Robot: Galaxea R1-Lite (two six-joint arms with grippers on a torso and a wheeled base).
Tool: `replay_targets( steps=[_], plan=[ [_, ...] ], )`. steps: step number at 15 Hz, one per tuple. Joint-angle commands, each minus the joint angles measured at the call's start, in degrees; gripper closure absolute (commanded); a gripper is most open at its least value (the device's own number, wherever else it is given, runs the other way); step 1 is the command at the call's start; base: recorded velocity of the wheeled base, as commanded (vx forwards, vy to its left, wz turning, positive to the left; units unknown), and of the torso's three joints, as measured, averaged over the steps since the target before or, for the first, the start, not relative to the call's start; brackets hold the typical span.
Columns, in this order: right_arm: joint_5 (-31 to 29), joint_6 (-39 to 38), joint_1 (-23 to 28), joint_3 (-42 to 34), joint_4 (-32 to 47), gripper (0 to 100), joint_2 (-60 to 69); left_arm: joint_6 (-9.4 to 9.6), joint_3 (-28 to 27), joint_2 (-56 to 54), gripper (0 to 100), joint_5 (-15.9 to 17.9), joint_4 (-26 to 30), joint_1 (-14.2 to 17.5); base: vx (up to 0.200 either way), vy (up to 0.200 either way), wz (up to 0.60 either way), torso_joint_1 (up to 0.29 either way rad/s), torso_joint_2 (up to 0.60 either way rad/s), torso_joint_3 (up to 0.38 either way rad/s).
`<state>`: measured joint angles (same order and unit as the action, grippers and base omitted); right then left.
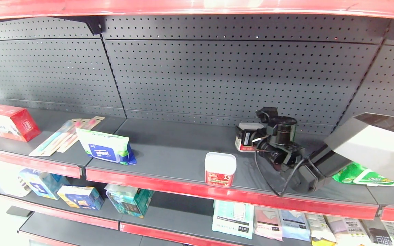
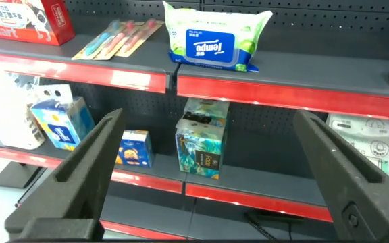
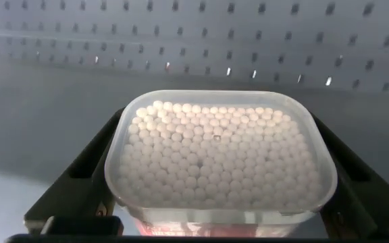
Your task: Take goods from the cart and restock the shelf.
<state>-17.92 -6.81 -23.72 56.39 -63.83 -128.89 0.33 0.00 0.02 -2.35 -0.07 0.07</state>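
A clear tub of white beads with a red label [image 3: 221, 158] stands near the back of the grey middle shelf [image 1: 169, 147], right of centre [image 1: 245, 136]. My right gripper [image 1: 253, 140] is shut on it, and its black fingers [image 3: 90, 165] press the tub's two sides. A second tub of the same kind [image 1: 220, 169] stands at the shelf's front edge, just to the left. In the left wrist view my left gripper [image 2: 208, 169] hangs open and empty in front of the lower shelves.
On the same shelf to the left lie a wet-wipes pack [image 1: 107, 146], toothbrush packs [image 1: 63, 136] and a red box [image 1: 9, 122]. A green pack [image 1: 357, 176] lies at the right. Boxes and pouches fill the lower shelves [image 1: 128, 200]. A pegboard wall backs the shelf.
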Motion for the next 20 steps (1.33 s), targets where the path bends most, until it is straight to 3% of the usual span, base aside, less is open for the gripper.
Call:
replay_targets(
  steps=[1,20],
  plan=[
    [0.08,0.49,0.52,1.53,0.02,100,-1.63,0.02,0.0,0.06,0,-0.02,-0.01,0.01,0.0,0.0,0.0,0.0,0.0,0.0],
    [2.28,2.51,0.78,-1.64,0.9,100,-0.48,0.02,0.0,0.06,0,-0.02,-0.01,0.01,0.0,0.0,0.0,0.0,0.0,0.0]
  ],
)
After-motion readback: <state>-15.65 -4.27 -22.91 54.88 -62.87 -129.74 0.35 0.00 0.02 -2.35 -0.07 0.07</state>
